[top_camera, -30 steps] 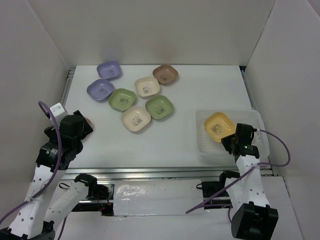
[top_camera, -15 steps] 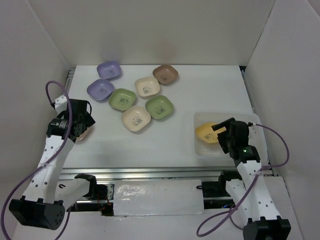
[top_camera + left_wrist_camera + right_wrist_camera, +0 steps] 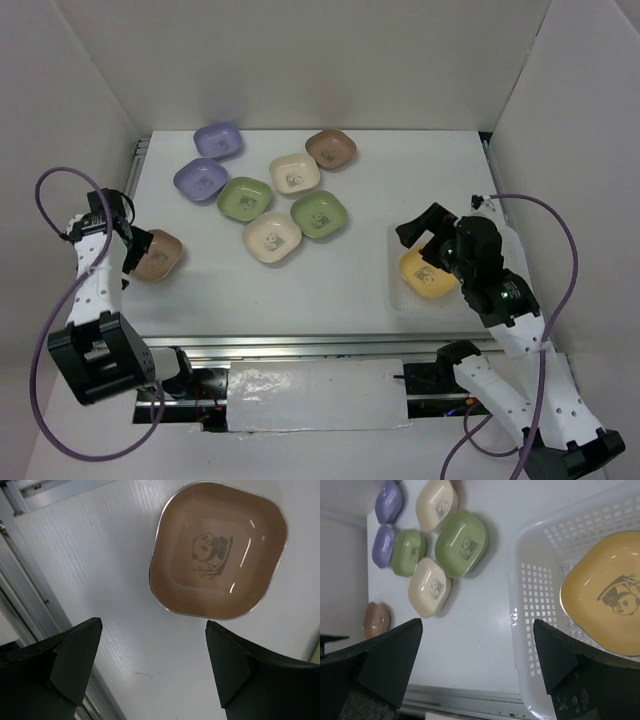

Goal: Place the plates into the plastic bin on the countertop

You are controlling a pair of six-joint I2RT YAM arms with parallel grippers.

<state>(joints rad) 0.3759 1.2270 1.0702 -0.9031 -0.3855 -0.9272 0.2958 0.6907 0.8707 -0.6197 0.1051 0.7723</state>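
Right wrist view: right fingers (image 3: 385, 655) are wide open, empty, near the yellow plate (image 3: 605, 600) in the bin (image 3: 530, 585); left fingers (image 3: 65, 660) are wide open, empty, near the brown plate (image 3: 217, 547).

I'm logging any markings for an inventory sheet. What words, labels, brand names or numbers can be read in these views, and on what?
No words, numbers or brand marks can be read in any view.
Brown plate: panda drawing only, no lettering.
Yellow plate: panda drawing only, no lettering.
Cream plate and the plates round it: centre prints too small to show any lettering.
Plastic bin: no label shows.
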